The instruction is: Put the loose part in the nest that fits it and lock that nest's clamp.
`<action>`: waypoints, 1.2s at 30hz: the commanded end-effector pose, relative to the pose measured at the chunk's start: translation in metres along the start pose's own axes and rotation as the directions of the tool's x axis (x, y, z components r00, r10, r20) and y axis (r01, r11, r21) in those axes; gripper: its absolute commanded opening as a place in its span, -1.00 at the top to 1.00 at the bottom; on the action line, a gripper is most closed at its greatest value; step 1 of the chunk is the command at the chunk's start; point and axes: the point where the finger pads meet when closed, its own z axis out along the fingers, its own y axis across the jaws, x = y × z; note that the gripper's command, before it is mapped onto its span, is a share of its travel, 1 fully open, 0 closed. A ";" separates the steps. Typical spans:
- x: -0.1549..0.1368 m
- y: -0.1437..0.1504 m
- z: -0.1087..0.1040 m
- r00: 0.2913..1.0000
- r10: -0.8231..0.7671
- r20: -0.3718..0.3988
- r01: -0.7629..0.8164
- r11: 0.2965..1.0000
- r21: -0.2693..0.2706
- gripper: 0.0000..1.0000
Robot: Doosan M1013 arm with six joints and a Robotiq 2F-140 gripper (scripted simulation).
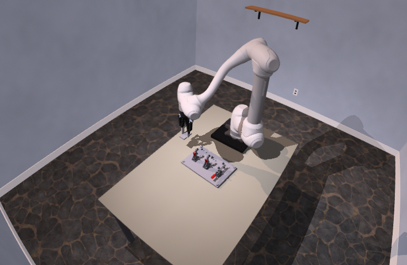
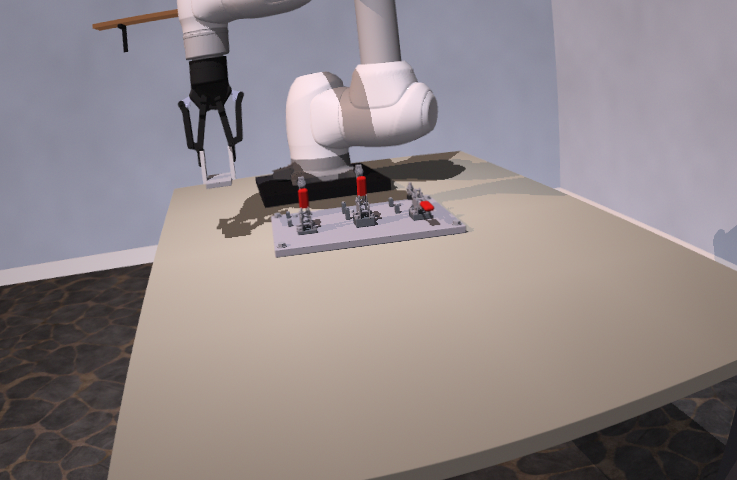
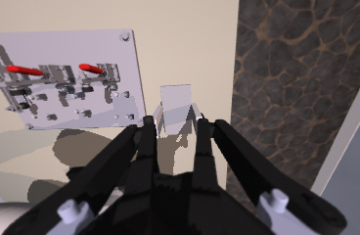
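My end effector (image 1: 185, 134) (image 2: 217, 175) (image 3: 177, 111) is partly open, its fingers closed on opposite edges of the flat gray part (image 1: 183, 136) (image 2: 219, 182) (image 3: 176, 110). I have that part beside the fixture plate (image 1: 191, 164) (image 2: 323, 242) (image 3: 90, 41), outside the nests, above the tabletop's edge (image 1: 147, 193) (image 2: 380, 339) (image 3: 188, 54).

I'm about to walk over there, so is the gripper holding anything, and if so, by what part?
Yes, the gripper holds the flat grey part by two opposite side edges.
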 end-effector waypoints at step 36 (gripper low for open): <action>-0.014 -0.001 0.014 1.000 0.016 0.002 -0.016 1.000 0.001 0.80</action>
